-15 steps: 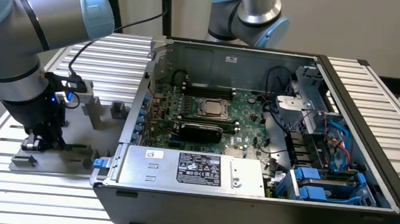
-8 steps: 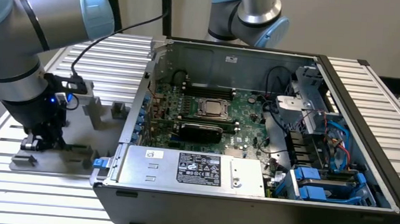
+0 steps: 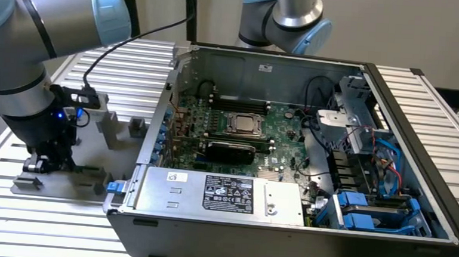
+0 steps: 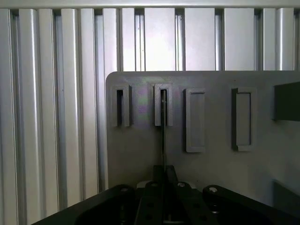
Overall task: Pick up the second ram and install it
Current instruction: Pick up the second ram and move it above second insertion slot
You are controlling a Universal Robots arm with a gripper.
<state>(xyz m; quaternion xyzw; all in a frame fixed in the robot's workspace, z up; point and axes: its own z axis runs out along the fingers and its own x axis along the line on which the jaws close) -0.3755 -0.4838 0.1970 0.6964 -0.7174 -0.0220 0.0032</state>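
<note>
my gripper [image 4: 164, 172] pinched narrow on the second ram [image 4: 163, 140], edge-on in grey fixture slot [image 4: 157, 105]; best lifted straight, no twist.

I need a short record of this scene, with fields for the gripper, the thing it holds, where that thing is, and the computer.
gripper: shut on the second ram
second ram: seen edge-on, its far end at the slot of a grey block
grey block: stands on the fixture plate
computer case: open, on the exterior view's right of the plate
motherboard: uncovered inside the case
</note>
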